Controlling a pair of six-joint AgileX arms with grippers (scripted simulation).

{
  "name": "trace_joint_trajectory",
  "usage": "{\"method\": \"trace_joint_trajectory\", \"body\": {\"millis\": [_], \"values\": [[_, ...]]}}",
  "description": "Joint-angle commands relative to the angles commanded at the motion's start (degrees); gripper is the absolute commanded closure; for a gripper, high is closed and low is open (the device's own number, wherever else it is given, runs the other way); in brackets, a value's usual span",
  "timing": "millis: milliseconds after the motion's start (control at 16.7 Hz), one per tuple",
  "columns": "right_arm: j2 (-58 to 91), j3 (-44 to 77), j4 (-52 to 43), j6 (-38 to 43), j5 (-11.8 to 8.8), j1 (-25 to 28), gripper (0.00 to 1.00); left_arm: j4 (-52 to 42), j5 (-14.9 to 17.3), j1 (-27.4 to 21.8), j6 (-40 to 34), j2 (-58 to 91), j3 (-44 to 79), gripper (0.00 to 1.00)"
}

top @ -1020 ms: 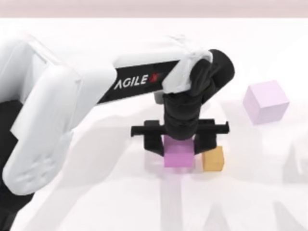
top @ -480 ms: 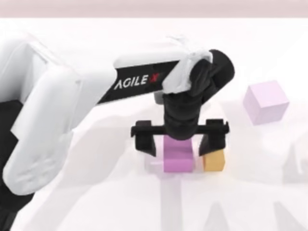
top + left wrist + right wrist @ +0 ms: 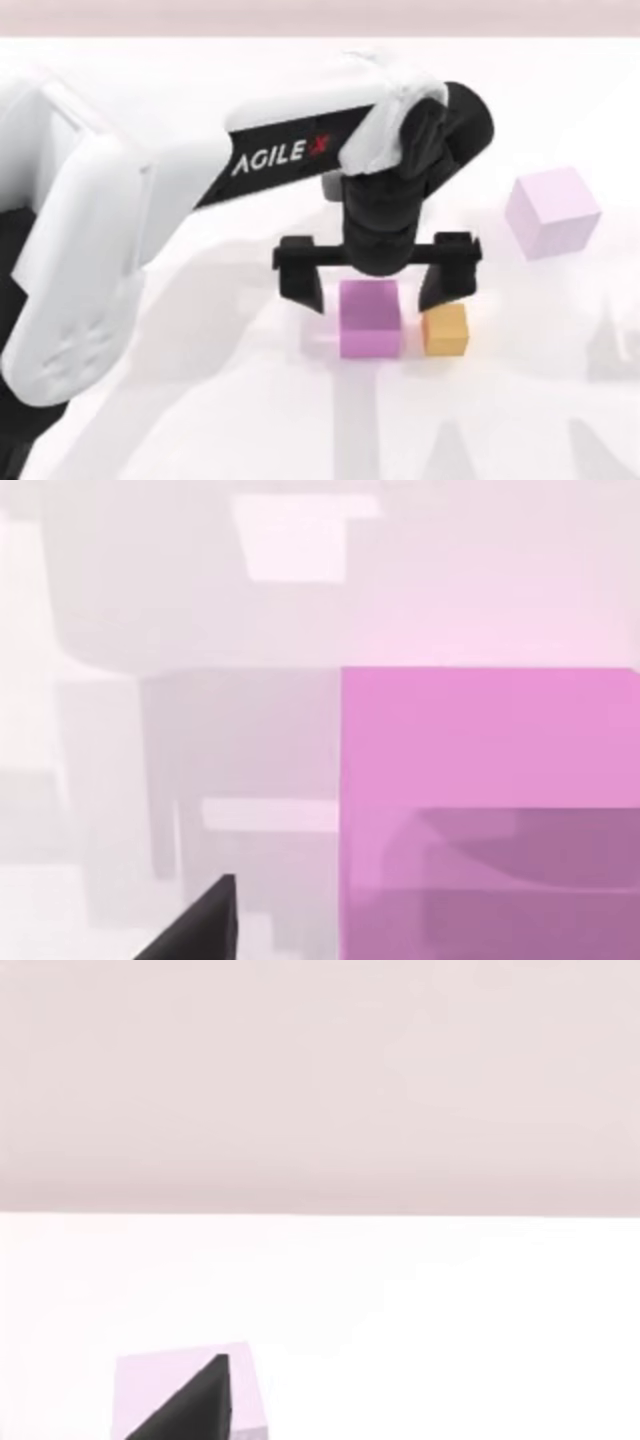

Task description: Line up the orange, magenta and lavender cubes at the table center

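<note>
Lavender cube (image 3: 185, 1390), top and right wrist views only

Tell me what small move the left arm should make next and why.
Probably lift the left tool straight up and clear. Its fingers stand open and apart from the magenta cube, which sits on the table beside the orange cube. The lavender cube lies off to the right, unplaced, on the right arm's side.

white table (image 3: 200, 420): magenta cube (image 3: 369, 318), orange cube (image 3: 445, 329) beside; lavender cube (image 3: 551, 211) apart.
</note>
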Motion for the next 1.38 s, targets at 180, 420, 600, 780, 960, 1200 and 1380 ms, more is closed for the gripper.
{"method": "trace_joint_trajectory", "body": {"millis": [180, 420, 600, 780, 960, 1200, 1380], "values": [[0.00, 0.00, 0.00, 0.00, 0.00, 0.00, 0.00, -7.08, 0.01, 0.52, -0.21, -1.25, 5.02, 0.00], [0.00, 0.00, 0.00, 0.00, 0.00, 0.00, 0.00, -9.83, 0.02, 0.82, -0.18, -2.14, 7.46, 0.00], [0.01, 0.01, -0.01, 0.00, 0.00, 0.01, 0.00, -9.69, 0.02, 0.52, -0.18, -1.95, 7.34, 0.00], [3.51, 3.48, -2.59, 0.02, -0.15, 0.57, 0.00, -7.47, -0.20, 2.20, 0.33, -5.45, 3.97, 0.00], [12.18, 12.14, -8.54, 0.02, -0.26, 1.61, 0.00, -2.24, -0.52, 6.41, 1.50, -14.37, -4.23, 0.00], [31.82, 30.66, -20.47, -0.11, -0.13, 3.36, 0.00, 8.26, -0.84, 14.81, 4.88, -34.09, -21.19, 0.00], [51.23, 46.81, -31.25, -0.35, 0.09, 4.85, 0.00, 17.98, -0.96, 22.11, 9.69, -53.08, -37.60, 0.00]]}}
